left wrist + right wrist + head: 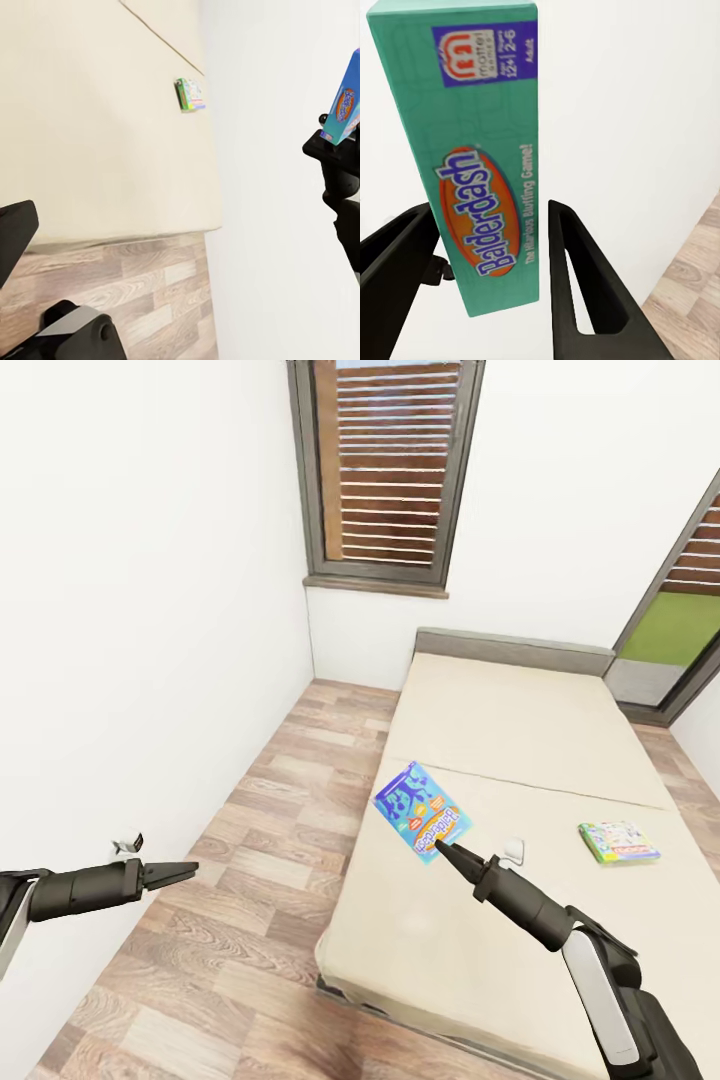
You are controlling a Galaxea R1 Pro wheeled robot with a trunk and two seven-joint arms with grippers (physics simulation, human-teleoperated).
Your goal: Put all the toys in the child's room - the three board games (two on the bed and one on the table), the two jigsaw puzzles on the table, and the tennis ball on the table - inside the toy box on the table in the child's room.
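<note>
Ahead of you a tall grey-framed window (385, 470) sits in the white wall (150, 590), its horizontal slats showing brown wood behind the glass, with a dark sill along its base. To your right a second grey-framed opening (678, 622) shows a green panel below more slats. The wood-plank floor (250, 880) runs in mixed brown and pale boards up to the corner. In front of the wall to your left, the small white camera on your left wrist sticks out just above the gripper.
</note>
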